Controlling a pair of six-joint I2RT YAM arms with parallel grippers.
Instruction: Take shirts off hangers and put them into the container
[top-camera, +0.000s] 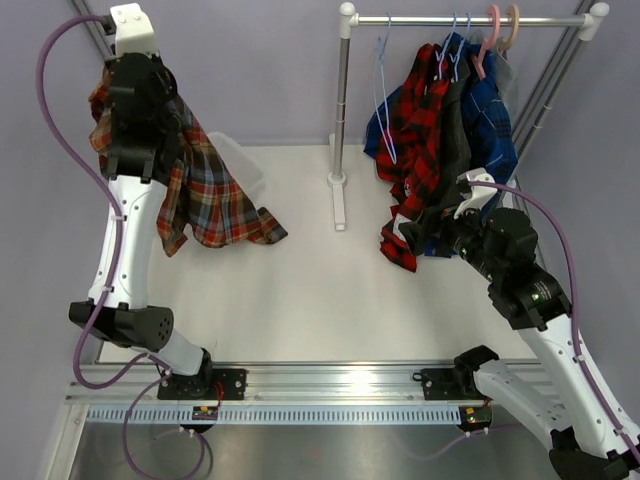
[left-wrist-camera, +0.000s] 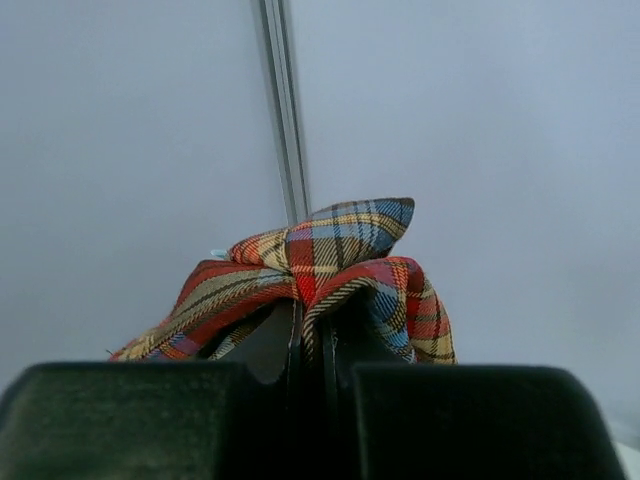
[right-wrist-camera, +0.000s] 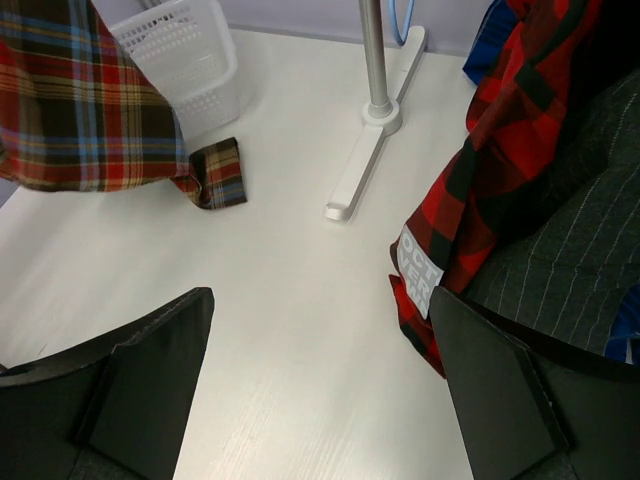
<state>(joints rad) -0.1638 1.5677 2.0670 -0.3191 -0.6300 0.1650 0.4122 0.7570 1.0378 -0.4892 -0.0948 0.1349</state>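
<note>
Open table (top-camera: 320, 300) btwn hanging brown plaid shirt (top-camera: 210, 195) & rack post (top-camera: 341, 100); red check shirt (top-camera: 420, 140) crowds rt side.

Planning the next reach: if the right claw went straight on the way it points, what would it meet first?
Probably the rack's post or the wall behind it; the red-and-black shirt hangs just beside that line. Depth is hard to judge.

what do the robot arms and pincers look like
The left arm and right arm are rounded white shells with black joint housings, standing on black base plates. A thin purple cable runs along each. The left pincer and right pincer have matt black, blocky fingers. No markings are readable.
</note>
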